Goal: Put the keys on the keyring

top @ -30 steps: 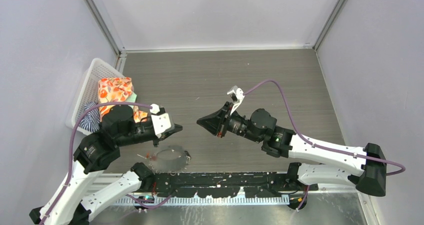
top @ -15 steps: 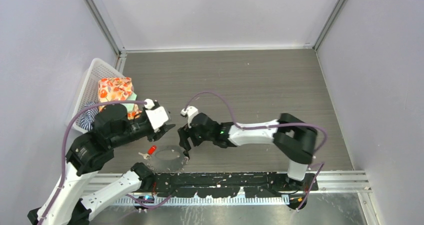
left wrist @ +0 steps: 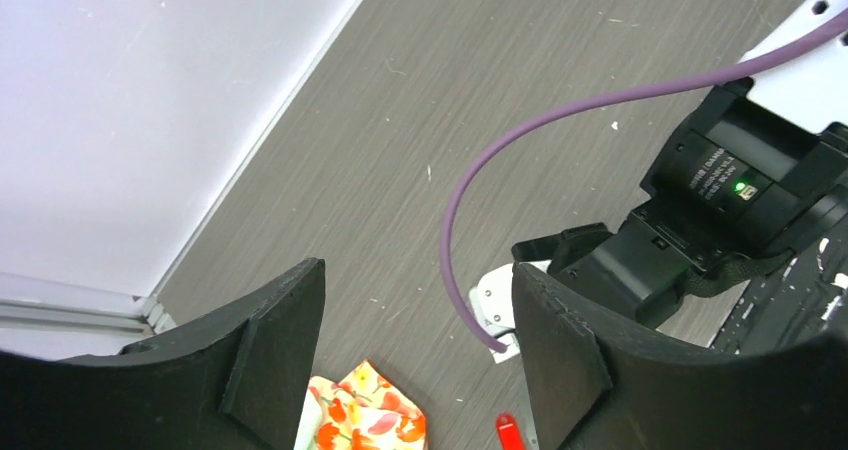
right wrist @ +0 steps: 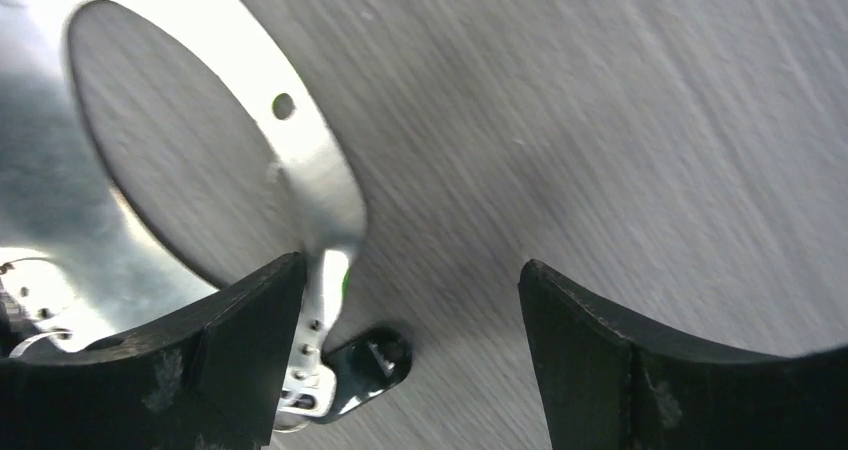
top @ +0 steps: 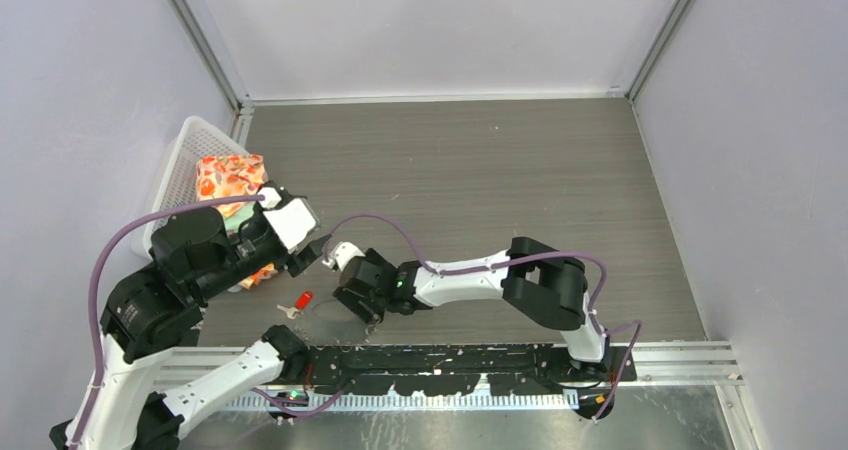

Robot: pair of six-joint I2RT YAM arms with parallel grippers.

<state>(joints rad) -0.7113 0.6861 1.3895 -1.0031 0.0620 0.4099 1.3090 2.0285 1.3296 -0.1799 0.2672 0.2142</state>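
The red-headed key [top: 303,298] lies on the table just left of the keyring [top: 326,312], a shiny silver loop half hidden under my right gripper [top: 352,301]. My left gripper [top: 312,253] hovers open and empty above and behind the key. In the left wrist view the key [left wrist: 507,430] peeks out by the right finger, below the gripper [left wrist: 418,270]. In the right wrist view the right gripper [right wrist: 410,270] is open low over the table. The keyring's band [right wrist: 300,160] and black clasp [right wrist: 365,365] lie against its left finger [right wrist: 240,330].
A white basket [top: 185,160] with a floral cloth [top: 228,175] stands at the left wall, behind my left arm. The cloth's corner [left wrist: 365,415] shows in the left wrist view. The right arm's purple cable [top: 400,240] loops over the table. A black rail [top: 450,355] runs along the near edge.
The right arm swung from mid-table down and left onto the keyring and its jaws opened. My left gripper opened and drew back to the left.
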